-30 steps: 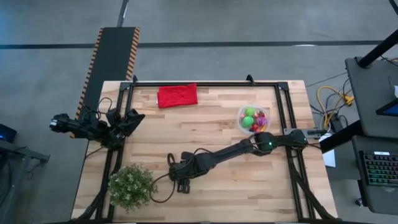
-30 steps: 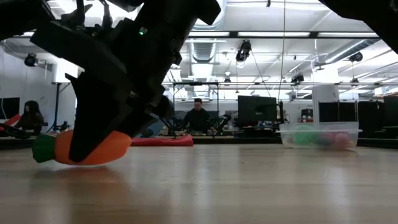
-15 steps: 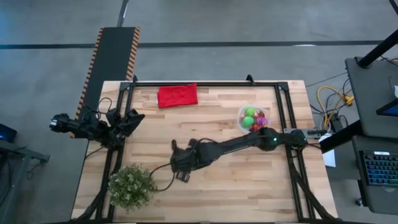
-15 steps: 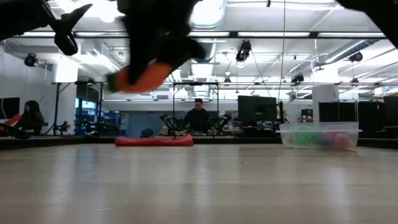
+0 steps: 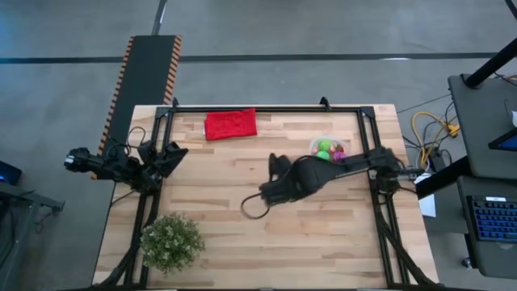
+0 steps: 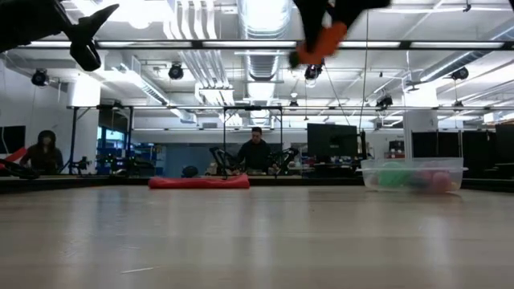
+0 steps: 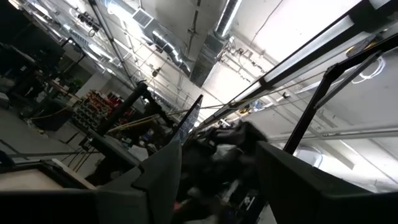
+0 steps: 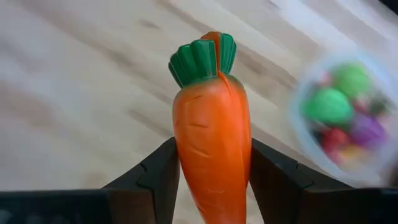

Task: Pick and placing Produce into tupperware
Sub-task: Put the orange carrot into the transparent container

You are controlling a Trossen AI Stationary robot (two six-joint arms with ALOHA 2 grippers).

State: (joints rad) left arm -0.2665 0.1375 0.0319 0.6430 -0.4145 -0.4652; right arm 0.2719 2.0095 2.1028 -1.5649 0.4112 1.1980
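While the left arm waits folded at the table's left edge, its gripper pointing inward with fingers apart, the right arm reaches from the right side across the middle of the table, bent at the elbow and raised well above the wood. The right gripper is clamped on a carrot, one dark finger pressed against each flank. In the low view the carrot hangs high near the ceiling lights, far off the tabletop.

The carrot is smooth, glossy orange plastic, tapered, with a few shallow scored lines and a ridged dark-green crown at its outer end. The table is pale planked wood with visible grain, framed by black rails.

The tub is a small round container of clear plastic with a whitish rim, standing near the table's right rail, partly covered from above by the right arm. Inside it lie green, red, pink and magenta pieces; the wrist view shows them only as a blur.

A red cloth lies flat near the far edge, and a bushy green plant sits at the near left corner.
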